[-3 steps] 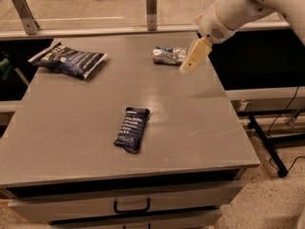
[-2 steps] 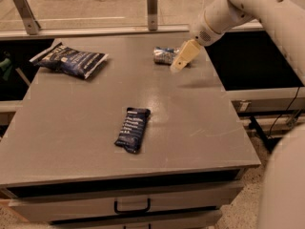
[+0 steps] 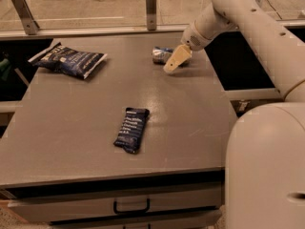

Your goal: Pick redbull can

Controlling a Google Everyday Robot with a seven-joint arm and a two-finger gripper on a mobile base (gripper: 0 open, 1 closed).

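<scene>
**End effector at the redbull can, far side of the tabletop**

The grey tabletop is carrying three items, all well apart from one another. The redbull can is lying on its side near the far edge, right of centre; silver with blue patches, its surface is looking crumpled. A dark blue chip bag is lying flat at the far left, one corner pointing toward the left edge. A flat dark navy bar wrapper is lying nearer the front edge, roughly mid-width, its long side running front to back with a slight tilt.

The white arm is reaching in from the upper right and sloping down to the left. Its tan end effector is sitting low over the tabletop, over the right half of the can and covering part of it from this view. Contact with the can is not showing clearly. Whether the end effector is wide or narrow, I cannot tell; it is reading as one tan wedge, tip pointing down and left.

The robot's white body is filling the lower right. A drawer with a dark handle is showing below the front edge. A metal post is standing behind the far edge.
</scene>
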